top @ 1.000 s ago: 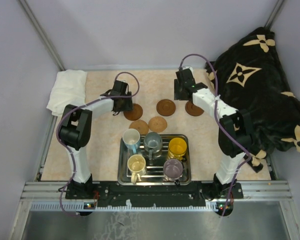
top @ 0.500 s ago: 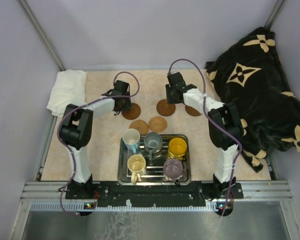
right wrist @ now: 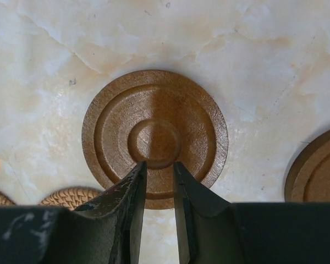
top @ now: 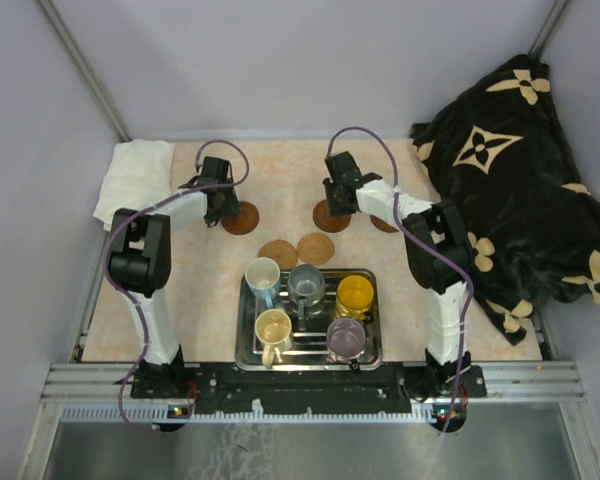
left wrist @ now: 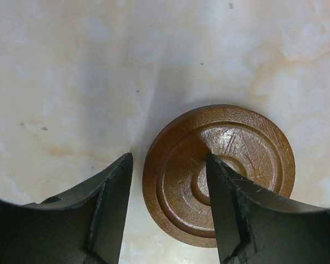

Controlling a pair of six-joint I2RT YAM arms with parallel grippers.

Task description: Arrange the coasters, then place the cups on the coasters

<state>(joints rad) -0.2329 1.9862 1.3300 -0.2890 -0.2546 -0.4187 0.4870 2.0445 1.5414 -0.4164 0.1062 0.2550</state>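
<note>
Three dark brown coasters lie on the table: one (top: 244,218) by my left gripper (top: 218,200), one (top: 330,216) under my right gripper (top: 340,196), one (top: 387,223) partly behind the right arm. Two woven tan coasters (top: 278,253) (top: 315,248) lie near the tray. My left gripper (left wrist: 169,157) is open and straddles the left rim of its coaster (left wrist: 247,143), one finger over the disc, one over the table. My right gripper (right wrist: 159,164) hovers with a narrow gap over its coaster (right wrist: 154,104), holding nothing. The cups (top: 305,285) stand in the tray.
The steel tray (top: 372,345) sits at the near middle with several mugs in it. A white cloth (top: 135,180) lies at the far left corner. A black patterned blanket (top: 520,170) is heaped along the right side.
The left gripper moved left and its dark coaster slid left with it. The right arm swung left from the right-hand coaster to the middle one, its jaws narrowing.
</note>
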